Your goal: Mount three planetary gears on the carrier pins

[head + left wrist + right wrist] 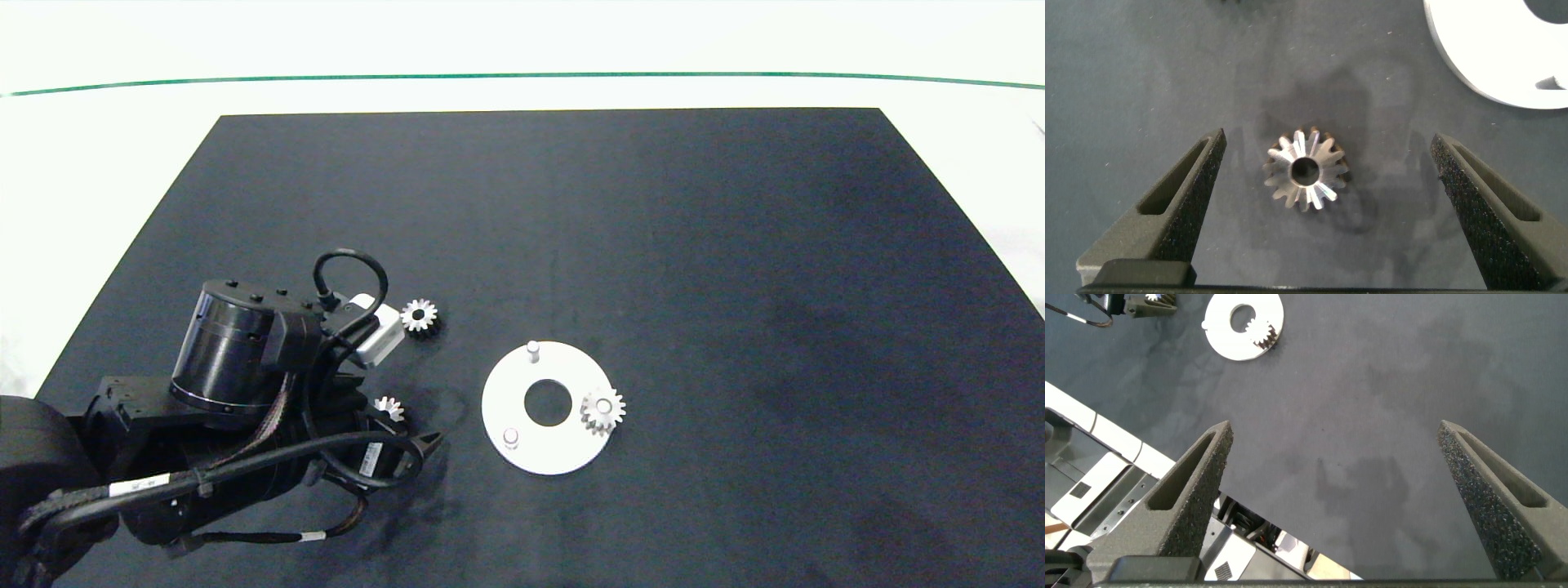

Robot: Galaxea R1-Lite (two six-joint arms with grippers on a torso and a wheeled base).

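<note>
Left gripper (1323,208): spread wide, straddling a loose planetary gear (1306,169) lying flat on the desk (735,245).
Right gripper (1343,506): spread, holding nothing.
White disc (506,384): one gear seated (603,407) on a pin.

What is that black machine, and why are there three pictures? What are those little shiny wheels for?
It is a robot arm. The big picture looks down from above onto a black mat. The other two come from cameras on the robot's wrists.

The left end effector hangs open over a small shiny silver toothed gear, which lies flat between its two grey fingers; nothing is held. The right end effector is open too, off at the mat's edge.

A flat white ring-shaped disc has three short pale pegs. One gear already sits on a peg; two pegs are bare. A third gear waits on the mat.
</note>
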